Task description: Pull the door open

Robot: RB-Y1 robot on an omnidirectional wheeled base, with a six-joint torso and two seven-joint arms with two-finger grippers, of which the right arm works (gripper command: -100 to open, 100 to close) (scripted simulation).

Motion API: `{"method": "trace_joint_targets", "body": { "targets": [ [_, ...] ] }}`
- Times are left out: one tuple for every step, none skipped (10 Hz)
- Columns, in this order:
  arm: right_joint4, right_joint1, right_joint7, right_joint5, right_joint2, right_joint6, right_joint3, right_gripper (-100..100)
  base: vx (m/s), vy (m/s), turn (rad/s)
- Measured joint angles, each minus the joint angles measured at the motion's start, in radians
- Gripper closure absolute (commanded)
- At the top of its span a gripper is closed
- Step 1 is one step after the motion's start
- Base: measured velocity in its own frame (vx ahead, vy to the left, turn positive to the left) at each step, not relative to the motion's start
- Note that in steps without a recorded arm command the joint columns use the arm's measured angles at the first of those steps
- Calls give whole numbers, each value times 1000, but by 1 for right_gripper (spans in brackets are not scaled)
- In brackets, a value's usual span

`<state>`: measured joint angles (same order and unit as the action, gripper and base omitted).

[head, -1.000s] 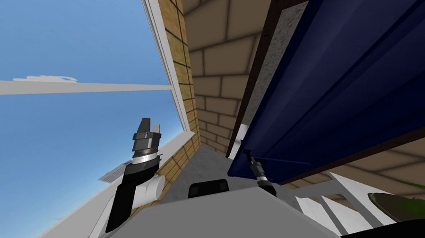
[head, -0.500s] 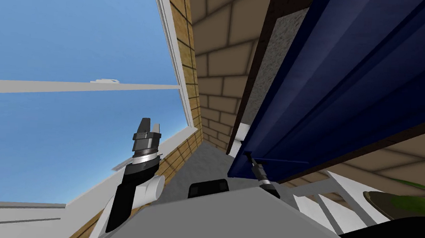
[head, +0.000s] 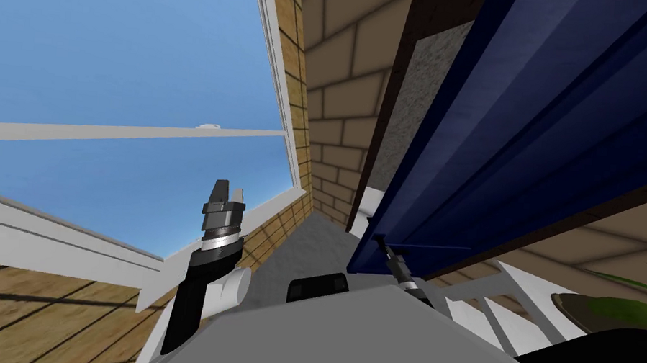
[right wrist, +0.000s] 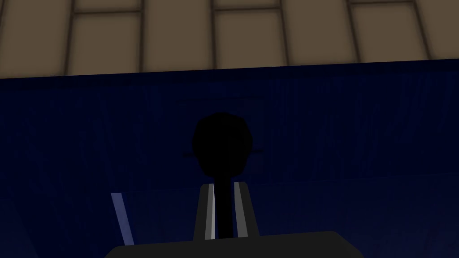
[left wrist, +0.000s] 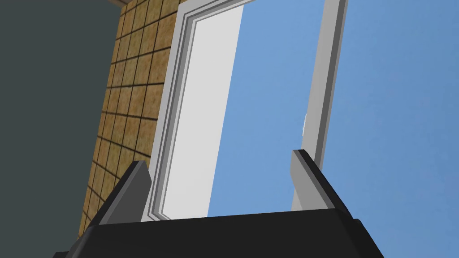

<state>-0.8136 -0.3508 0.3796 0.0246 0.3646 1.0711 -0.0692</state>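
Note:
The dark blue door [head: 535, 134] stands ajar from its brown frame [head: 392, 102], with a rough grey strip showing between them. My right gripper [head: 385, 248] reaches its lower edge. In the right wrist view the right gripper [right wrist: 223, 210] is shut on the stem of the black door handle [right wrist: 222, 143], against the blue door [right wrist: 89, 134]. My left gripper [head: 229, 196] is raised beside the window with its fingers open and nothing between them; the left wrist view shows the left gripper [left wrist: 218, 157] the same way.
A tan brick wall [head: 341, 119] meets the door frame just ahead. A white-framed window [head: 107, 65] lies to the left, with tan tiling [head: 16, 310] below it. White slats [head: 507, 306] and a potted green plant [head: 615, 307] are to the right.
My view has swung: the window and brick wall slid right and the window's lower frame came into sight. The right gripper kept its hold on the handle. The left arm stayed put.

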Motion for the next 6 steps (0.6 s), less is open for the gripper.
{"method": "trace_joint_targets", "body": {
  "targets": [
    [5,-4,7,-2,7,13,2,100,-226,-17,128],
    [13,-7,14,-3,15,26,5,100,-92,3,18],
    [16,-9,16,-5,14,28,7,100,-180,-13,81],
    [17,1,7,11,19,21,24,100,-284,-29,97],
    [13,14,-3,28,24,13,40,100,-231,-32,60],
    [28,34,-12,42,30,12,56,100,-195,-31,43]
  ]
}}
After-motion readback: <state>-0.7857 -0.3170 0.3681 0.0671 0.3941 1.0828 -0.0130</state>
